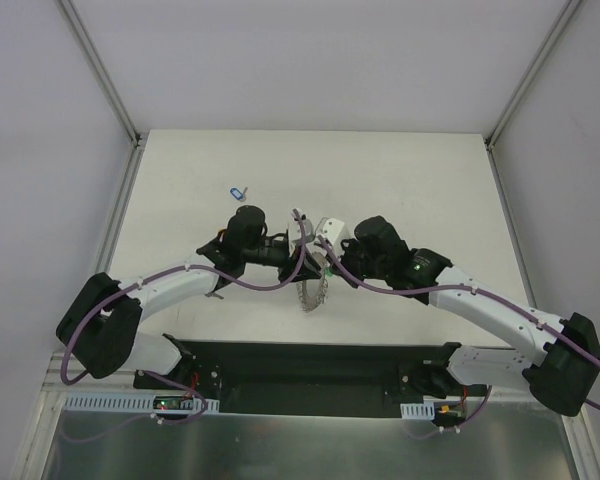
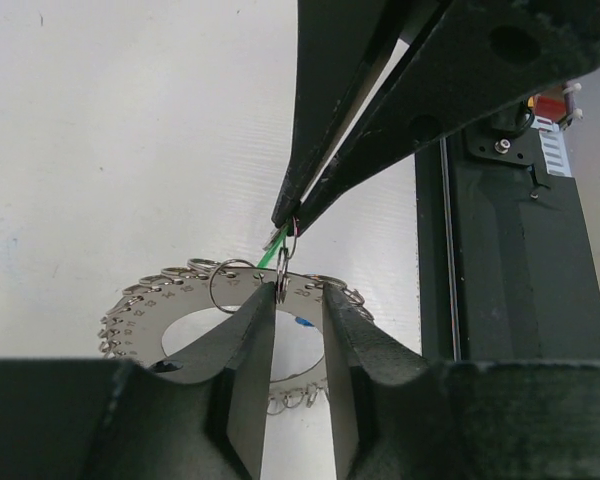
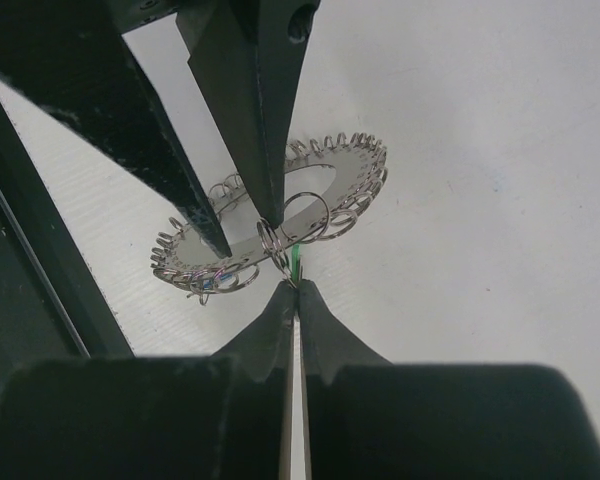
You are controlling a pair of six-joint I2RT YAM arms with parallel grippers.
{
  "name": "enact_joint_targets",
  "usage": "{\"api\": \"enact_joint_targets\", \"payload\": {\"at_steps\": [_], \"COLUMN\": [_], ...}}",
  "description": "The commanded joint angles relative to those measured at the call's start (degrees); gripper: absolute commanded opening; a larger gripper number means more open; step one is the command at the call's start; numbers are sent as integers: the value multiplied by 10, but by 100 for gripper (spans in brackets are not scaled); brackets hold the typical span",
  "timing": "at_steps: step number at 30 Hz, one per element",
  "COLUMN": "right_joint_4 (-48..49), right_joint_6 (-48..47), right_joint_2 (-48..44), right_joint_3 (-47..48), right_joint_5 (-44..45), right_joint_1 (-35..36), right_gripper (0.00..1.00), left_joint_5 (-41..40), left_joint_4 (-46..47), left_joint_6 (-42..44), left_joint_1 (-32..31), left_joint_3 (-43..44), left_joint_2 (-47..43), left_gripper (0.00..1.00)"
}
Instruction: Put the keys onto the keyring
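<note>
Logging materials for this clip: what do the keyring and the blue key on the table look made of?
The keyring: metal by the look, a flat pale grey disc with a dull sheen, its rim hung with shiny wire split rings. The blue key: head probably plastic, judging from its saturated colour; too small here to be sure.

arms (image 1: 170, 285): white links, black joints | cables (image 1: 260, 287): purple | left gripper (image 2: 298, 298): black, tapered
</note>
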Motion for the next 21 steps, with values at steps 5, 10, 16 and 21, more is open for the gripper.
{"api": "enact_joint_targets", "payload": {"at_steps": [5,10,16,21], "right_joint_4": [2,0,6,27], "right_joint_6": [-10,-8,0,23], "right_joint_2": [1,1,-3,-15], "right_joint_3": [36,35,31,19], "right_joint_5": [-8,-10,-7,-10], "right_joint_1": [10,14,15,14], "right_gripper": [1,1,1,1], "left_joint_5": [21,10,-27,-46], "left_joint_4": [12,16,55,136], "left_joint_6": [0,-3,-18,-50], "left_joint_1": [-3,-7,-8,-8], "left_joint_3": [38,44,30,-15], "left_joint_2": [24,32,29,15], "left_gripper": [21,21,27,29]}}
